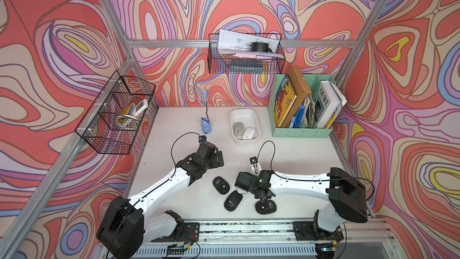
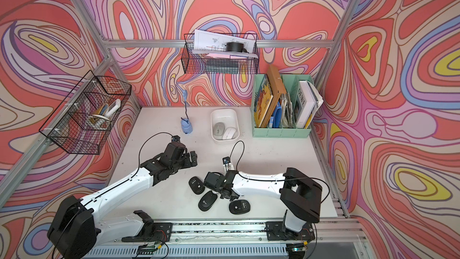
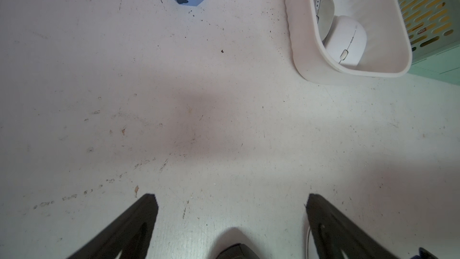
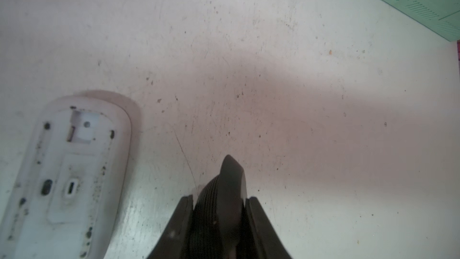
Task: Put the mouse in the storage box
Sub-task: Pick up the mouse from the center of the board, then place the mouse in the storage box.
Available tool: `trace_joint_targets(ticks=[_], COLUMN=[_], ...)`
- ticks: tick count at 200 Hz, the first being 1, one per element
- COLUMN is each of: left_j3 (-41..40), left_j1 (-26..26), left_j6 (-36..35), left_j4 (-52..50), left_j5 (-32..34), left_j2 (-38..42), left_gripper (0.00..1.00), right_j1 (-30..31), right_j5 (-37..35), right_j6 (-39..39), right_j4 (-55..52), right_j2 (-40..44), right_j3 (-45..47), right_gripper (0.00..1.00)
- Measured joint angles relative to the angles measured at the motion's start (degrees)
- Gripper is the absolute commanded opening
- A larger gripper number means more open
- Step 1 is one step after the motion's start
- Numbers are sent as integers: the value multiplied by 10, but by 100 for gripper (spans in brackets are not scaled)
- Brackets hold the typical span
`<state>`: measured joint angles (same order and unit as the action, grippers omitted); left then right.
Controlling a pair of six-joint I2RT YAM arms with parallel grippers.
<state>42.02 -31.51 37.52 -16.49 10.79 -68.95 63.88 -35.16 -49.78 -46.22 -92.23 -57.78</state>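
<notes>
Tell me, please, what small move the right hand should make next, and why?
Probably lift the right hand straight up a little: its fingers are shut on a black mouse low by the table, and the storage box stands farther back, so the mouse must clear the table first.

Both arms reach forward, low.
The left gripper [image 3: 231, 200] hangs wide apart short of the storage box [image 1: 243, 113]; the right gripper [image 4: 220, 198] pinches a black mouse [image 4: 230, 175].

Open table [image 1: 293, 160] lies at 6 o'clock of the storage box [image 1: 243, 117]. Obstacles: green file organizer [image 1: 301, 132] just beside at 3 o'clock, blue paw-print block [image 1: 205, 126] at 9, left gripper [image 1: 220, 159] at 7.
</notes>
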Motion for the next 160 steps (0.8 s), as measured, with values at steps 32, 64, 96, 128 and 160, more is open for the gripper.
trace_joint_targets(ticks=[32,64,96,128,160], left_j3=[0,-5,-23,-34,-48], left_j1=[1,1,2,4,4], left_j6=[-2,-2,-2,-2,-2], left_j4=[-1,0,0,-4,-7], left_j5=[7,14,18,21,21], left_j2=[23,62,98,121,145], left_gripper=[99,99,99,99,99], right_j1=[-87,-189,-262,-315,-348], right_j5=[41,120,197,274,326], right_j6=[39,87,117,120,120], right_j4=[64,141,208,264,281], right_j2=[63,60,-15,-120,-244], right_j3=[3,-31,-143,-260,-384], right_gripper=[19,19,17,16,16])
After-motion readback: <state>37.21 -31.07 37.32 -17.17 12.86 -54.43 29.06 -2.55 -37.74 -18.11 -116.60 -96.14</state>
